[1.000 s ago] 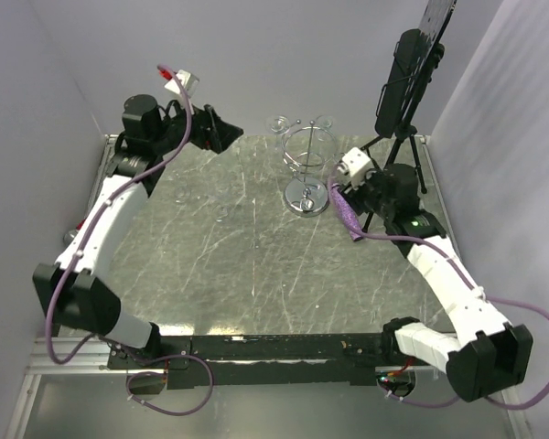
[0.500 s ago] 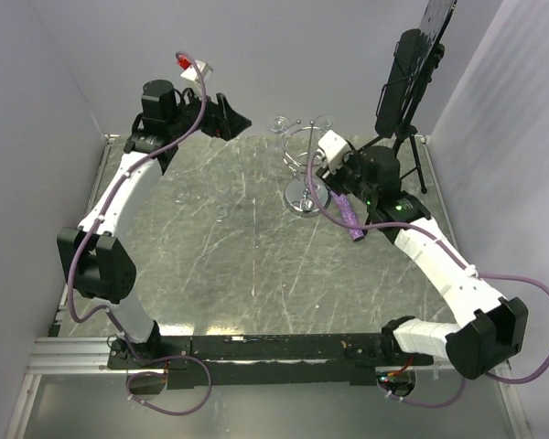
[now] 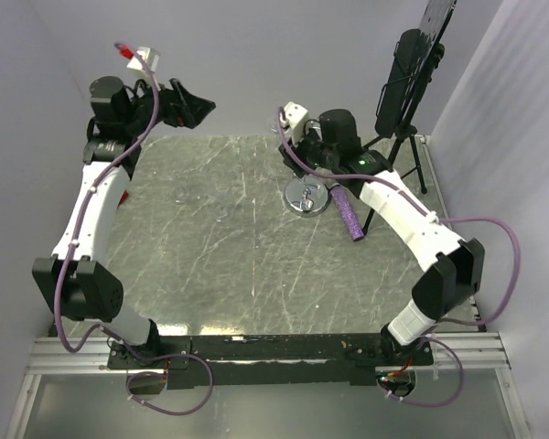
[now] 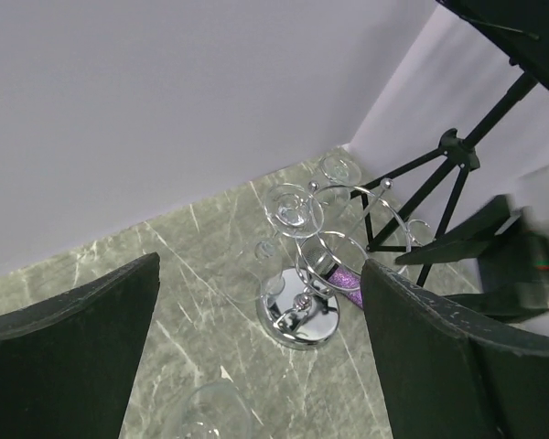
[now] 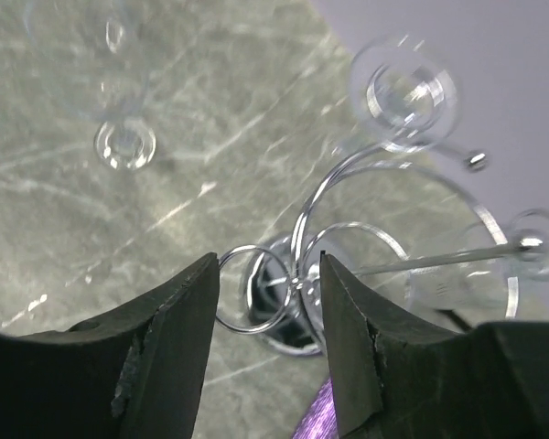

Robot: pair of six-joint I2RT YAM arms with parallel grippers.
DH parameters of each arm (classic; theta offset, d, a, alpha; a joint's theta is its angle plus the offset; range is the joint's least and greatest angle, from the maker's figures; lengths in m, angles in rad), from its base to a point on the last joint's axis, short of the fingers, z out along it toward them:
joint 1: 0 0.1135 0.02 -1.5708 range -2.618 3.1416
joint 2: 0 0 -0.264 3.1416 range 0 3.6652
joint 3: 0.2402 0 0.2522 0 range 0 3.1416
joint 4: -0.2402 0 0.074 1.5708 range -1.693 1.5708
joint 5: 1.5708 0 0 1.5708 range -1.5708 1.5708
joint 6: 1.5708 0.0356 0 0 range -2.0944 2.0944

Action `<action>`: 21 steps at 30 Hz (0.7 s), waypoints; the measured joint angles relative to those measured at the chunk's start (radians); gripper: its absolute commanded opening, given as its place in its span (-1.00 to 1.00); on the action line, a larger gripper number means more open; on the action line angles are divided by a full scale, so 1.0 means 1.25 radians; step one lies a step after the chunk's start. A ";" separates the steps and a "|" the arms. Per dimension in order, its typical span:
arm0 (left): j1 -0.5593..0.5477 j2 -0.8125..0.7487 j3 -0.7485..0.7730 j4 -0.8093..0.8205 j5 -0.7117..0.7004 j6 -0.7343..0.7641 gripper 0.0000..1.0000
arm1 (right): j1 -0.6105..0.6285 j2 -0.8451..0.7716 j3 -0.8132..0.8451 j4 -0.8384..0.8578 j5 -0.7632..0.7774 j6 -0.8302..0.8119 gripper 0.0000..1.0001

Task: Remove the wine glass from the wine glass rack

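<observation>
The wine glass rack (image 4: 302, 315), chrome wire on a shiny disc base (image 3: 306, 197), stands at the back of the table. Clear wine glasses hang upside down from its loops: one wine glass (image 4: 293, 208) on the far left side, whose foot (image 5: 404, 91) shows blurred in the right wrist view. My right gripper (image 5: 270, 261) hovers over the rack top, open but narrowed, with a small wire loop (image 5: 256, 288) and the centre join between its fingers. My left gripper (image 4: 259, 265) is open wide, held high at the back left (image 3: 197, 105), looking down on the rack from a distance.
A purple glittery stick (image 3: 348, 212) lies beside the rack base. A black tripod stand (image 3: 403, 91) rises at the back right. Another clear glass (image 5: 119, 91) stands on the table left of the rack. White walls enclose the table on three sides.
My right arm has swung left and forward over the rack, covering its top, and its jaws have narrowed. My left arm has risen and drawn back to the left.
</observation>
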 measured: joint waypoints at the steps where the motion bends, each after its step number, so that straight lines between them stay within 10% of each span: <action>1: 0.008 -0.011 -0.009 0.002 0.001 -0.004 0.88 | 0.000 0.012 0.005 -0.014 0.001 0.000 0.06; 21: 0.063 -0.087 -0.107 0.011 0.017 -0.011 0.89 | -0.009 0.164 0.182 -0.230 0.031 -0.053 -0.14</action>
